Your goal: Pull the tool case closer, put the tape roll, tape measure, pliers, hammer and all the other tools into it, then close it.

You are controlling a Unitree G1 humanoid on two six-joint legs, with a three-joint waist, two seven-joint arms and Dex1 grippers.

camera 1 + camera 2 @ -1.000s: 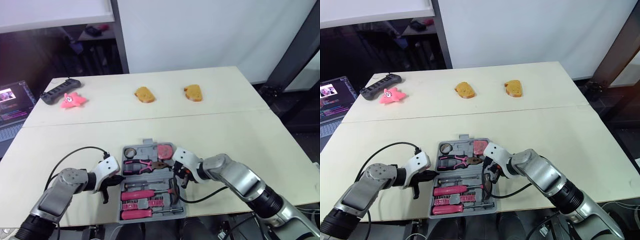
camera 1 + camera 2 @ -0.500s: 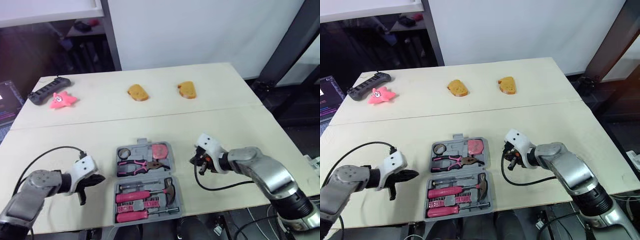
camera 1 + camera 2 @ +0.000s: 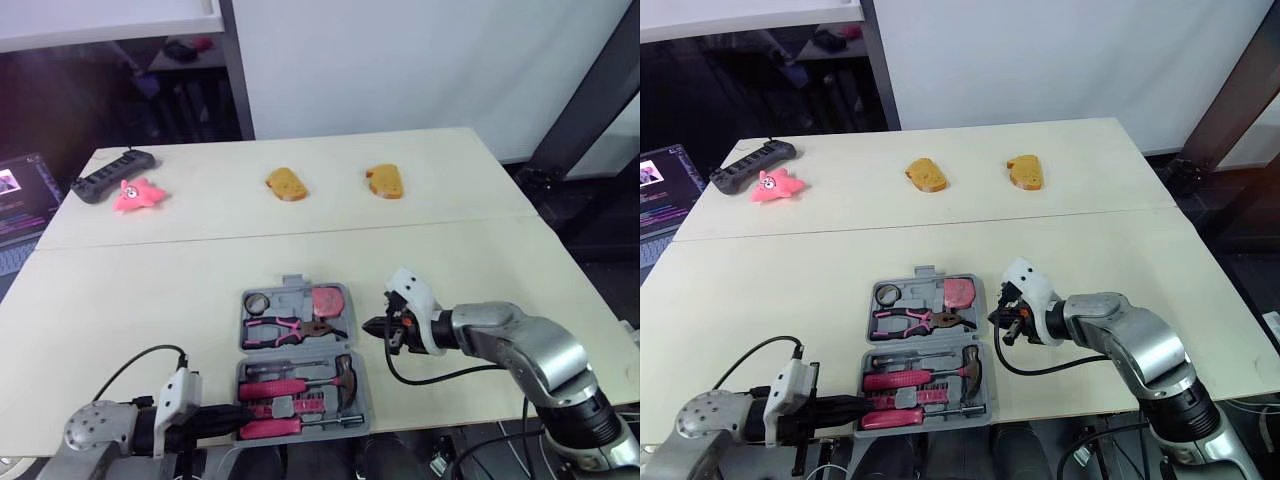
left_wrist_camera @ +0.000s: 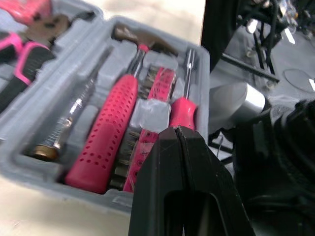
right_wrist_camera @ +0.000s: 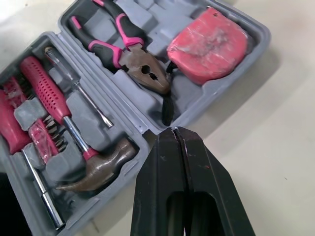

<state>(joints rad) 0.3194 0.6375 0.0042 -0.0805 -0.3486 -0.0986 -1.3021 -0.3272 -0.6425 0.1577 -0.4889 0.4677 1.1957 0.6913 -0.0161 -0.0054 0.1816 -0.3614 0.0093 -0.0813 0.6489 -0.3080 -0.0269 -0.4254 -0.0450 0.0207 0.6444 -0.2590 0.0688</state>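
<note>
The grey tool case (image 3: pixel 295 296) lies open near the table's front edge. Its far half holds the tape roll (image 3: pixel 258 301), the pink tape measure (image 3: pixel 326 300) and the pliers (image 3: pixel 285 329). Its near half holds the hammer (image 3: pixel 345 370), a pink-handled screwdriver (image 4: pixel 183 110) and a row of bits. My left gripper (image 3: pixel 245 412) is shut and empty, low at the table's front edge, with its tips at the near half's front-left rim. My right gripper (image 3: pixel 372 326) is shut and empty, just right of the case, level with the hinge line between the halves.
Two bread pieces (image 3: pixel 288 186) (image 3: pixel 386 182) lie on the far half of the table. A pink star toy (image 3: pixel 139 196) and a black power strip (image 3: pixel 110 177) sit at the far left. A laptop (image 3: pixel 20 200) stands beyond the table's left edge.
Both grippers left the case's sides. My left arm then moved to the front edge and points at the near half. My right gripper came back close to the case's right side.
</note>
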